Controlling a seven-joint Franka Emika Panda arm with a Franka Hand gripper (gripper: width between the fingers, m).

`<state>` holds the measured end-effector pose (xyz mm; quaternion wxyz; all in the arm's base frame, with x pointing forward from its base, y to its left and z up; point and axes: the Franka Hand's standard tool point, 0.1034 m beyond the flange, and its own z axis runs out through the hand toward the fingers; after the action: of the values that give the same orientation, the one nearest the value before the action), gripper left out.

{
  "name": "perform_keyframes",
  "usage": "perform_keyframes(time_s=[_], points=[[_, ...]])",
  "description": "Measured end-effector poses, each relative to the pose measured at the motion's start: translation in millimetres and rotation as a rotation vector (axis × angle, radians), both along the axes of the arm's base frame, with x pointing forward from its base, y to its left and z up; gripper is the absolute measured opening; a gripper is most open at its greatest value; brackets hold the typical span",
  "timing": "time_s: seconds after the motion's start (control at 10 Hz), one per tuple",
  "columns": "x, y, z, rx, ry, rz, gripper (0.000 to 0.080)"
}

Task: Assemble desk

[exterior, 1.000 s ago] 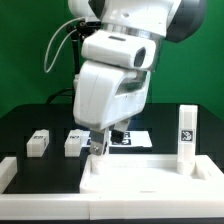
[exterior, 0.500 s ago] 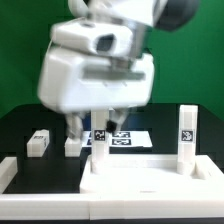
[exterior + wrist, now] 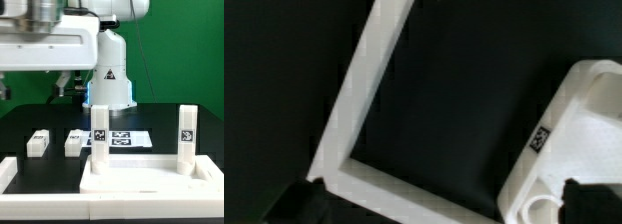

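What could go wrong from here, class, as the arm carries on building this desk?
1. Two upright legs stand at the far corners of the tabletop. How firmly they are seated cannot be told, so an arm coming down nearby might tilt or knock them.
2. Two loose legs lie close together on the black table. The open gripper, raised high, might nudge one while reaching for the other.

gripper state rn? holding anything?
gripper: open, holding nothing, up above the desk.
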<state>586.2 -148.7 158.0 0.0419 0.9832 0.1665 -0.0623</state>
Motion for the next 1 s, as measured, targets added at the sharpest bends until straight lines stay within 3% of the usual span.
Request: perform_keyframes(time_s=[0.3, 0.4, 0.5, 0.7, 1.0], points=[[-0.7, 4.1, -3.3, -0.011, -0.012, -0.155, 0.0649], [-12.2, -1.4, -16.2, 0.032, -0.006, -0.315, 0.0649], [-28.3, -9.8, -27.4, 0.044, 0.009, -0.371, 0.0649], [-74.1, -13.7, -63.5, 0.125, 0.067, -0.551, 0.0649], [-74.6, -11.5, -66.3, 0.099, 0.075, -0.730, 0.0649]])
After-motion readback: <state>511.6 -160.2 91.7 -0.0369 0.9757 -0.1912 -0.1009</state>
